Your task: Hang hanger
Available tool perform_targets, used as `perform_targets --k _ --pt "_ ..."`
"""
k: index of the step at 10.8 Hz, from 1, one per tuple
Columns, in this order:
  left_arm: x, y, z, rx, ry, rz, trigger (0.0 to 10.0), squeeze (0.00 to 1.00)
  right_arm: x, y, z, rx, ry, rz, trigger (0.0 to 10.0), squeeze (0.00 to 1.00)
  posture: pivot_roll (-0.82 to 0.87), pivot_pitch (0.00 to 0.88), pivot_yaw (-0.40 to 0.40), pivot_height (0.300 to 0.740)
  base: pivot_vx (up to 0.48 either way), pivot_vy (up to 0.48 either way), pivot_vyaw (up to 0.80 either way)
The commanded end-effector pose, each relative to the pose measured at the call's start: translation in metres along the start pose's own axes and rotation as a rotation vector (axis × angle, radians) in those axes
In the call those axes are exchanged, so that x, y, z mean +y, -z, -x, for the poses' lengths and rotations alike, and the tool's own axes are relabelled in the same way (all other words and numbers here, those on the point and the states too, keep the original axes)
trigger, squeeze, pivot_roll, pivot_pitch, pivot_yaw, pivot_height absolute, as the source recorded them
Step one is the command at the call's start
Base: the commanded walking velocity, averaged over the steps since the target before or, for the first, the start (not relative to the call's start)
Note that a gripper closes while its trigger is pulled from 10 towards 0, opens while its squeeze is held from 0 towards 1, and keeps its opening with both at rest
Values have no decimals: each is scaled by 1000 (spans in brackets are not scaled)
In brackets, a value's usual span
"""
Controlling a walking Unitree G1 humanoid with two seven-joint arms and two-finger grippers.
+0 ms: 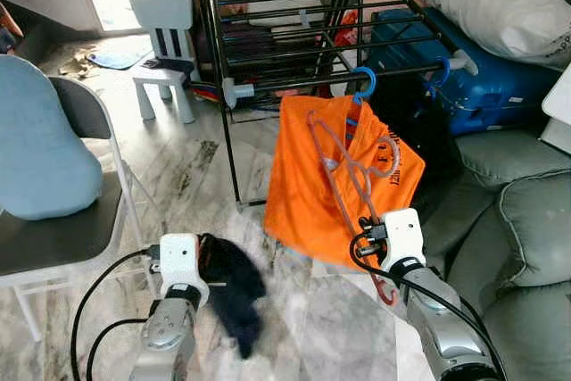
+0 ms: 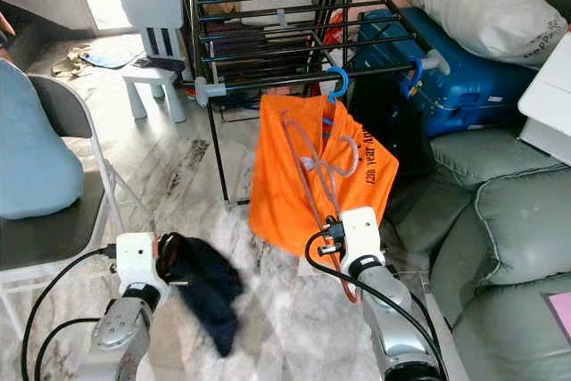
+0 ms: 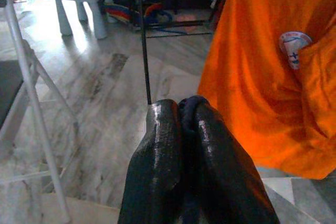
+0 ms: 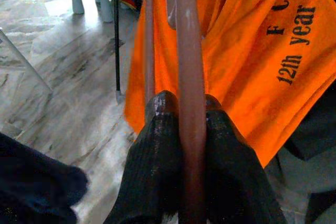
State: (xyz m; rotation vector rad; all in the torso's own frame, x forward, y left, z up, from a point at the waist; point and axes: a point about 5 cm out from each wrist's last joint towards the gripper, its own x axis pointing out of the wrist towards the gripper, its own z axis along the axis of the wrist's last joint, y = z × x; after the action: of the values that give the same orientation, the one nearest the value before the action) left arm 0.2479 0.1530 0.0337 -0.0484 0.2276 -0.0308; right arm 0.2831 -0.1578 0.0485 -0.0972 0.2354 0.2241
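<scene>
Fingers [image 4: 157,145] of the right gripper [image 4: 181,103] are clamping the brown hanger [image 1: 343,162] near its hook, holding it up before the orange shirt [image 1: 308,185] — presumably readying it for a rail. The shirt is hanging by a blue hook from the front rail of the black drying rack [image 1: 268,42]. The left gripper [image 3: 181,108] is pinching a dark garment [image 1: 234,292], dangling free above the marble floor [image 1: 196,176] — likely waiting for the hanger.

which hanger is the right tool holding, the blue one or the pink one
The pink hanger, pinched in the right tool in front of the orange shirt. The blue hanger hangs hooked on the drying rack.
</scene>
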Motion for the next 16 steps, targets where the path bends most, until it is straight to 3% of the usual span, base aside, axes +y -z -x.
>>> perform_targets --k 1,10,16 --pt "1 -5 -2 -16 4 -4 10000 0 1 -3 -2 -5 1 -2 10000 0 -159 0 26 740 -281 0 0" --pt "-6 -5 -5 -4 34 8 10000 0 -2 -2 -3 8 12 -4 10000 0 -168 0 26 740 -320 0 0" --pt "-10 -4 -6 -1 42 13 10000 0 -3 -1 -2 13 9 3 10000 0 -174 0 23 740 -356 0 -634"
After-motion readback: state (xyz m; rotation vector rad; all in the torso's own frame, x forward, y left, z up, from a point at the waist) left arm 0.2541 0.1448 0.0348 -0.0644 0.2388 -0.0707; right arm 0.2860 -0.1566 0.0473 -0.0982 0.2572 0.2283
